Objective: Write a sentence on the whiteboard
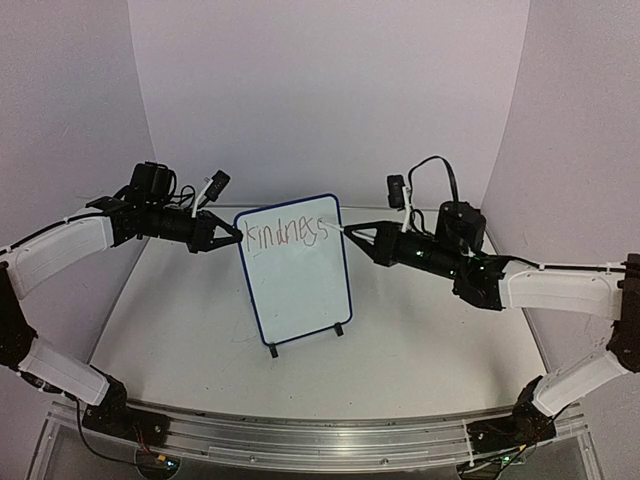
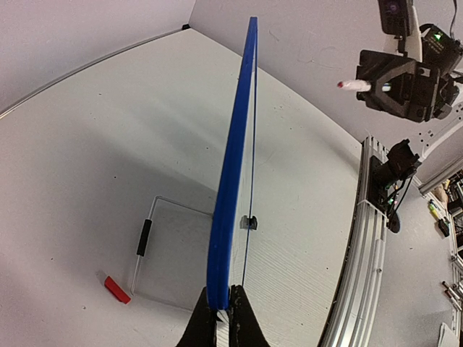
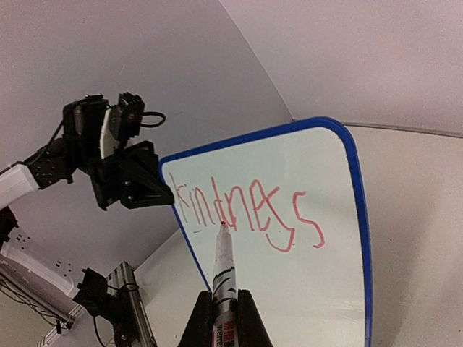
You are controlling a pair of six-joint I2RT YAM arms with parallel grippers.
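Observation:
The whiteboard (image 1: 300,290) stands upright on two black feet at the table's middle. It shows edge-on in the left wrist view (image 2: 231,173). My left gripper (image 1: 233,237) is shut on its upper left edge, and the jaws pinch the blue frame (image 2: 222,290). Of the sentence (image 1: 287,235), only the red word "kindness" runs along the top line (image 3: 246,213). My right gripper (image 3: 226,295) is shut on a red-tipped marker (image 3: 223,264). In the top view this gripper (image 1: 362,238) holds the marker tip (image 1: 344,229) by the board's upper right edge, off the surface.
A red marker cap (image 2: 116,289) lies on the table behind the board, beside the board's wire stand (image 2: 145,237). An aluminium rail (image 1: 320,435) runs along the near edge. Lilac walls close in the left, back and right.

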